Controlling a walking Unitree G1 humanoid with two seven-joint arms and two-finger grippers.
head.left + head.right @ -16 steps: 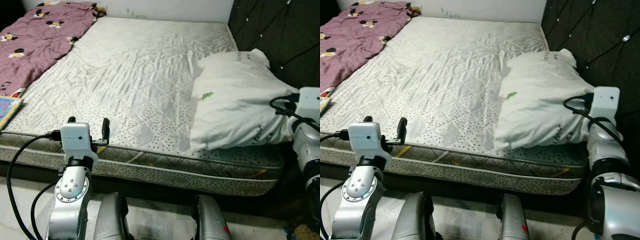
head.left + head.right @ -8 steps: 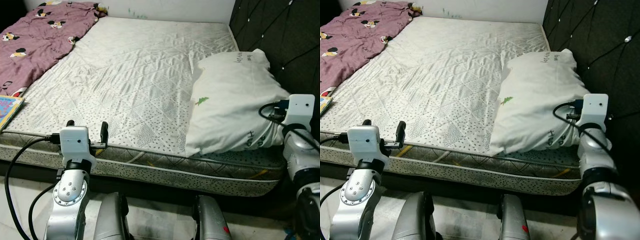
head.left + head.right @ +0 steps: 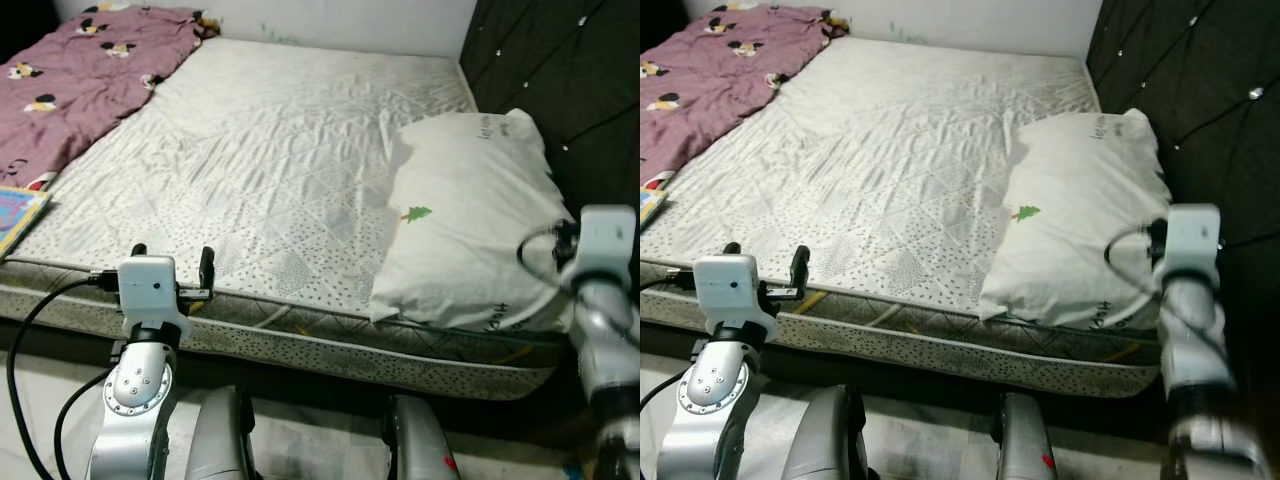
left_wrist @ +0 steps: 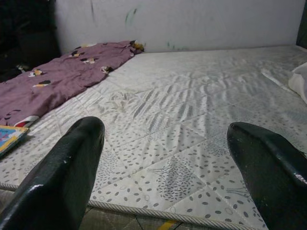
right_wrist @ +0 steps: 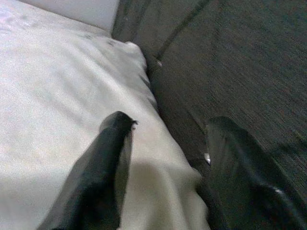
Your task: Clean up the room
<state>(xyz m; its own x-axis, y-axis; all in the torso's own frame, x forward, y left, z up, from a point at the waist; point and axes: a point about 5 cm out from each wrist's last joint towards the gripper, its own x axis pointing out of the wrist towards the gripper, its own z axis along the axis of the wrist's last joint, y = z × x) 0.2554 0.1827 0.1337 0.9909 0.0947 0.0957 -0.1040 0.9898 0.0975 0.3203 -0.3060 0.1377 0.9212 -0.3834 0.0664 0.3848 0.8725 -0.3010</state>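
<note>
A white pillow point(image 3: 465, 215) lies at the right end of the bare quilted mattress point(image 3: 270, 150), against the dark headboard point(image 3: 560, 60). Its front edge hangs slightly over the mattress's front rim. My right gripper point(image 5: 182, 158) is open at the pillow's right side. One finger point(image 5: 105, 163) rests against the pillow cover point(image 5: 57, 86) and the other is by the headboard point(image 5: 230, 57). The right wrist point(image 3: 603, 238) looks blurred. My left gripper point(image 3: 172, 262) is open and holds nothing, level with the mattress's front edge point(image 4: 144, 208).
A purple blanket point(image 3: 70, 70) with a cartoon print covers the far left of the bed. A colourful book point(image 3: 15, 215) lies at the left front corner. A white wall runs behind the bed. My legs stand on the pale floor point(image 3: 310, 440) in front.
The pillow lies in about the same place as before. My right arm has drawn back from it. The left arm has barely moved.
</note>
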